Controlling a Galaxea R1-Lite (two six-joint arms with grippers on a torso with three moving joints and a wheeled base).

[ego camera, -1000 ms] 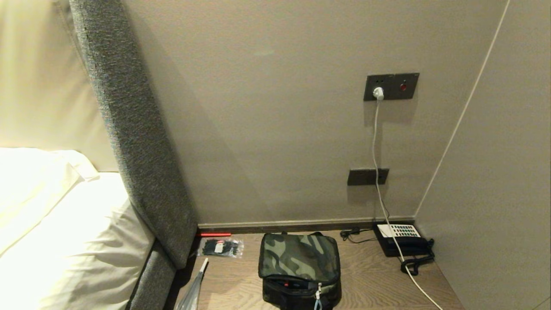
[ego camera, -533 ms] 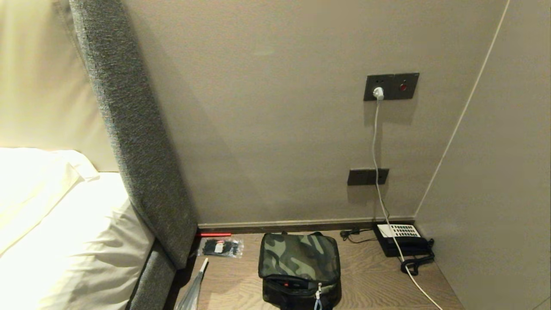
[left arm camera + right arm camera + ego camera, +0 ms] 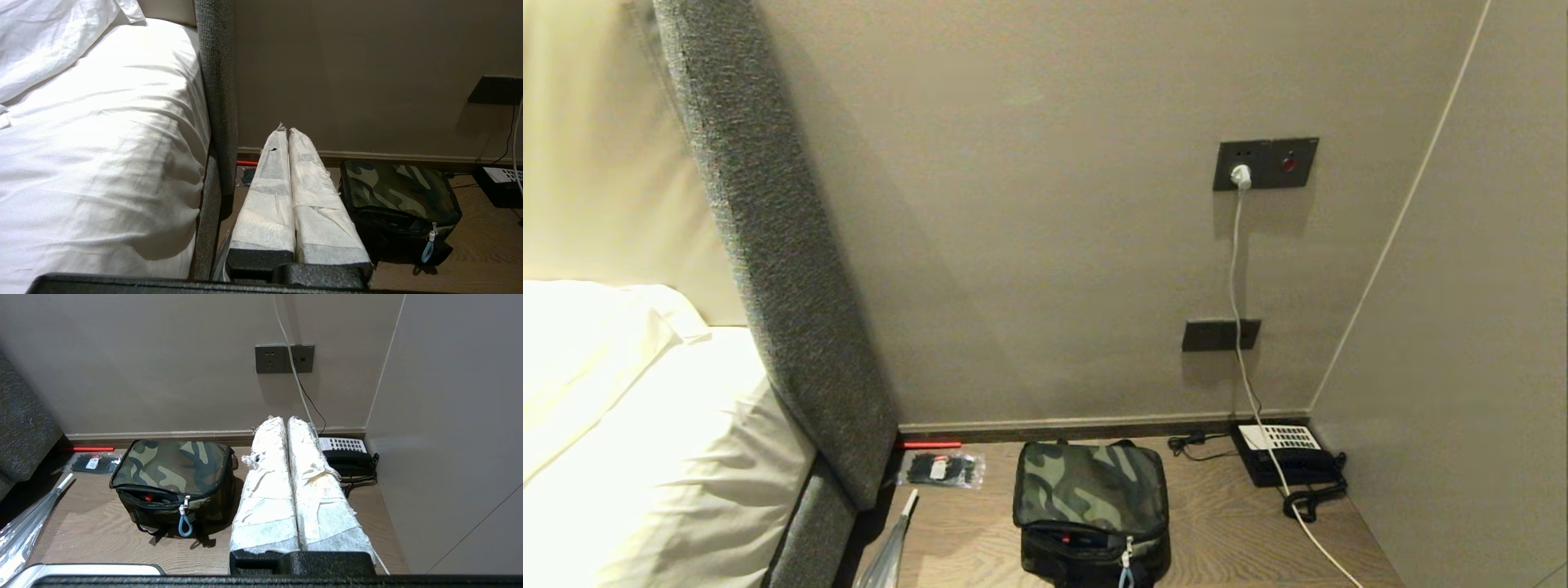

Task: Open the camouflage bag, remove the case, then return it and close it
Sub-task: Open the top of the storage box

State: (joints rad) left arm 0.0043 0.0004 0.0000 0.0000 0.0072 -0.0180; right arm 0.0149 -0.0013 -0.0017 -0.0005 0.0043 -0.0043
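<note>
Looking down past our two parked arms, we see the boxy soft camouflage bag (image 3: 1091, 510) with its green, black and tan lid sitting on the wooden bedside surface (image 3: 1225, 531), between the clear plastic packet of black items (image 3: 941, 469) and the black telephone with white keypad (image 3: 1286, 456). Our left gripper (image 3: 288, 132), wrapped in white padding, has its fingers pressed together on nothing, and the bag lies ahead of it, off toward the telephone. Our right gripper (image 3: 286, 420) is likewise clenched and empty, with the bag ahead, off toward the bed. We judge neither arm clearly nearer. The zip pull with its pale blue loop (image 3: 184, 522) hangs at the bag's near front edge, facing us, and the lid's seam runs across our line of reach. The case is hidden; a red speck shows through the zip gap. Compared with a second earlier, nothing has shifted: bag and view are unchanged.
</note>
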